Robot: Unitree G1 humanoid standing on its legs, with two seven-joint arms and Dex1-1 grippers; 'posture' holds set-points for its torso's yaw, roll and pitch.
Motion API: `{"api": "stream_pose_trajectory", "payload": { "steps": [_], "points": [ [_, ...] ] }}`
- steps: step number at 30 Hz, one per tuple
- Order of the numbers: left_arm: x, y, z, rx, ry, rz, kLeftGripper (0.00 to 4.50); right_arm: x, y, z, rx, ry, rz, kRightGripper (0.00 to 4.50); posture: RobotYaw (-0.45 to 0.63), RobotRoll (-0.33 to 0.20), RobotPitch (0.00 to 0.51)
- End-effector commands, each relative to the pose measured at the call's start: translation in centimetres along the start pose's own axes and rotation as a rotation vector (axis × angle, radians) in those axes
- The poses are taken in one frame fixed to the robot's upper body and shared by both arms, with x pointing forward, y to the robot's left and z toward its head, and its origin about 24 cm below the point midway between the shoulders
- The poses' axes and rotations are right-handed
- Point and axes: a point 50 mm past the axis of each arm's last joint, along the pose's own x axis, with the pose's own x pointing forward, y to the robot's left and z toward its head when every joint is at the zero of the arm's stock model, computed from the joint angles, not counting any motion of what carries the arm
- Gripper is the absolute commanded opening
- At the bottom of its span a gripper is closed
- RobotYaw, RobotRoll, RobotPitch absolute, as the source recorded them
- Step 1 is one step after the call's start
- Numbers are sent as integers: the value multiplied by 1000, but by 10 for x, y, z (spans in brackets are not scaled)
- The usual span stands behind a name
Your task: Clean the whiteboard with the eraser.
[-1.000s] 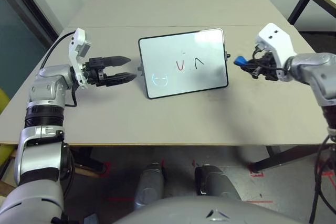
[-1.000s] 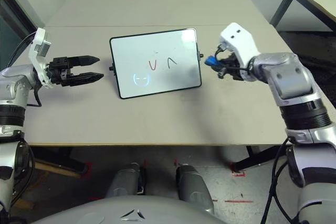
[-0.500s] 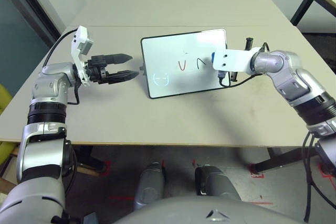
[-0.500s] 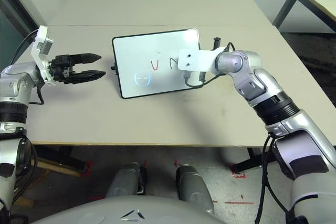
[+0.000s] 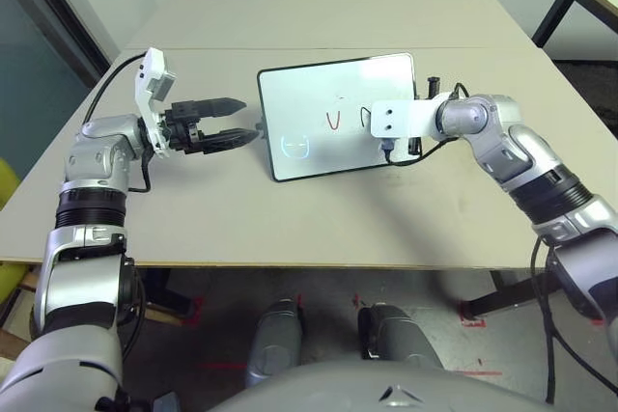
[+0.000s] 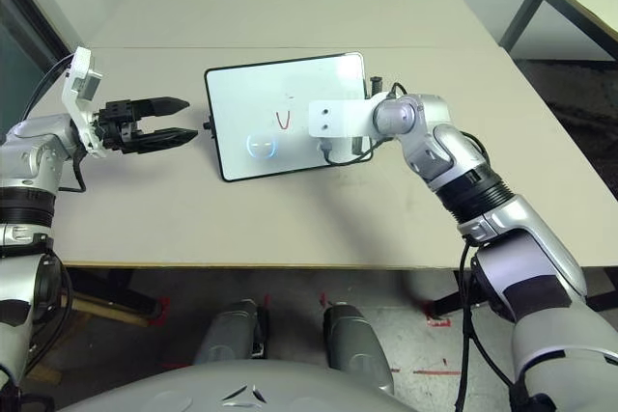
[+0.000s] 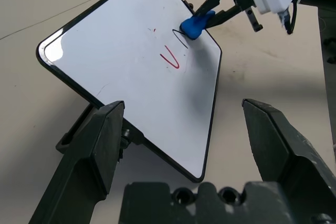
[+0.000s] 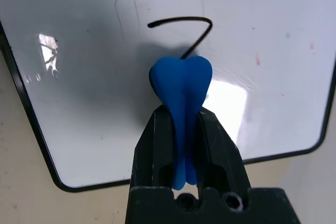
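Beige surface (image 5: 193, 229) lay beneath the whiteboard (image 5: 328, 132); the right tool (image 8: 184, 150), pinched shut on the blue eraser (image 8: 181, 85), had it right beside the black mark (image 8: 197, 19) (red one (image 7: 170, 57) beyond).

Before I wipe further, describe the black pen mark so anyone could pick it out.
Find the whiteboard on the table. Near the blue eraser in the right gripper is a bent stroke. It is black, unlike the red V-like mark.
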Motion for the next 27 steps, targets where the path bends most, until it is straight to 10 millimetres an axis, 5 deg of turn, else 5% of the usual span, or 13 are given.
{"api": "stream_pose_trajectory", "payload": {
  "steps": [1, 18, 27],
  "points": [
    [0, 2, 4, 13, -3, 9, 4500, 3, -2, 5, -32, 4, -6, 348, 164, 0, 25],
    [1, 2, 6, 21, -9, 14, 4500, 13, -11, 34, -74, -71, -31, 348, 171, 0, 17],
    [0, 3, 6, 23, -11, 19, 4500, 14, -8, 15, -74, -12, -22, 348, 169, 0, 15]
  ]
}}
